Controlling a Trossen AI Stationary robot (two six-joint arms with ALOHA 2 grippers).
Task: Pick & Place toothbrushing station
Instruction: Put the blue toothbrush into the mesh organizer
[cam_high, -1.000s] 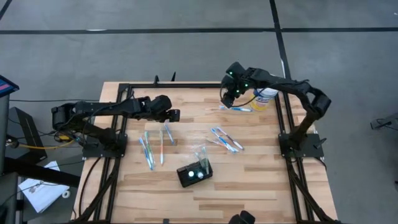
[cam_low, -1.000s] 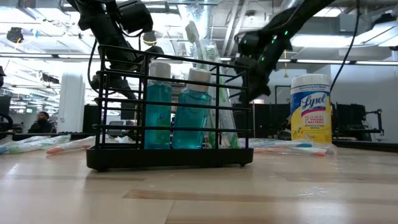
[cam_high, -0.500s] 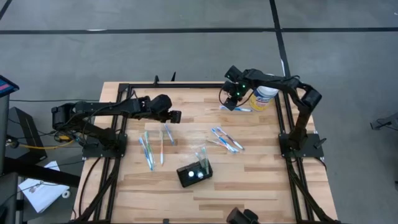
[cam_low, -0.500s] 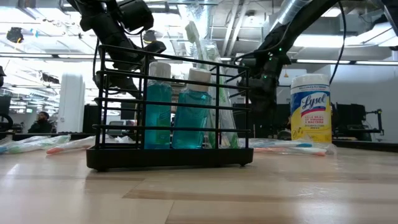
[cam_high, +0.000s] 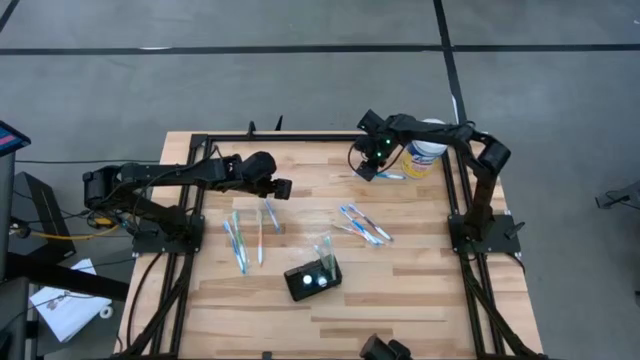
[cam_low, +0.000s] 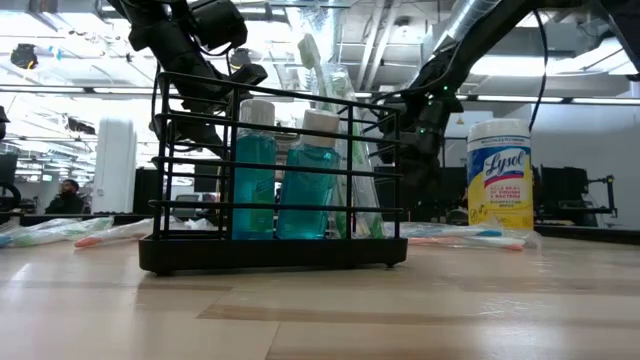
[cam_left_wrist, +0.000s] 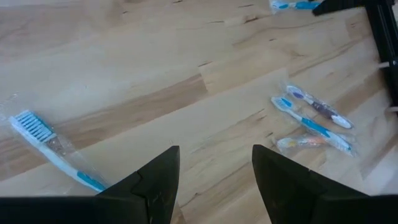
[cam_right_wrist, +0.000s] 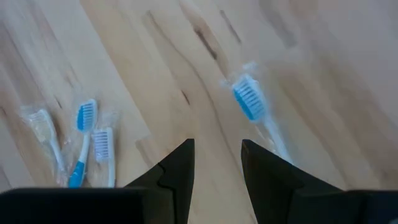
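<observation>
Black, teal and pale wood

The toothbrushing station (cam_low: 272, 185) is black wire holding teal bottles (cam_low: 280, 190) with white caps; the wipes canister (cam_low: 499, 175) is white and yellow; blue-and-white toothbrushes (cam_high: 362, 223) lie on the light striped-wood table (cam_high: 400, 290).

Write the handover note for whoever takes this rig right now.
Left hand: open, empty, above the table's left half near loose wrapped toothbrushes.
Right hand: open, empty, low over a blue-bristled wrapped toothbrush beside the white-and-yellow wipes canister.
Black wire toothbrushing station: near the table's front edge, holding two teal bottles and some brushes.
Done: some brushes stowed.
Left: the loose toothbrushes, including the centre cluster.
</observation>
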